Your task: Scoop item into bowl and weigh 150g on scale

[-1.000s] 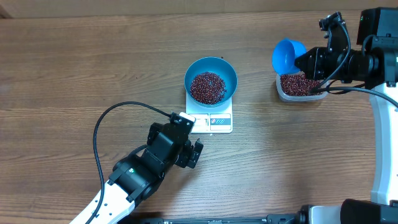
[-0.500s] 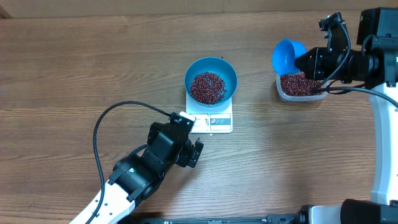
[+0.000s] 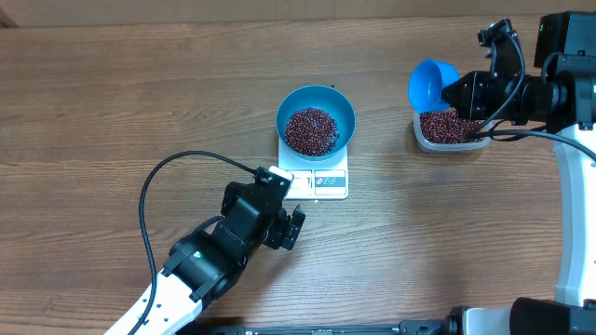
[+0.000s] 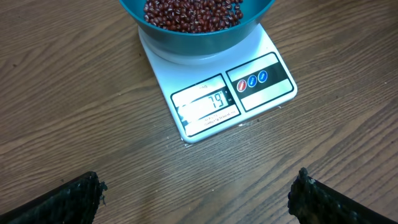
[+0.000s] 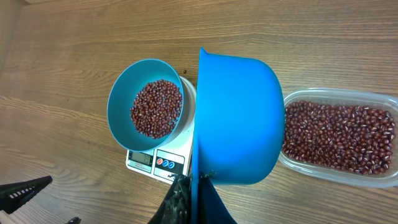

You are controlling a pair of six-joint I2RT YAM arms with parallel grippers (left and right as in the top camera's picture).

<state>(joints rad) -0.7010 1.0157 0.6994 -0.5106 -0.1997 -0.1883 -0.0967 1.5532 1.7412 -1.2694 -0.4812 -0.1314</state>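
Note:
The blue bowl [image 3: 344, 110] stands on the white scale [image 3: 328, 182] with a heap of red-brown beans [image 3: 311, 130] inside. The scale's display [image 4: 208, 103] reads 79. My left gripper [image 3: 285, 203] hovers just in front of the scale, open and empty, its fingers [image 4: 68, 199] spread wide. My right gripper [image 5: 199, 199] is shut on the handle of a blue scoop [image 5: 236, 118]. The scoop [image 3: 430, 84] is held tipped on its side above the left end of the tub, with no beans showing in it.
A clear plastic tub [image 3: 421, 138] with more beans [image 5: 339, 137] sits at the right, below the right arm. A black cable [image 3: 149, 200] loops over the table left of the left arm.

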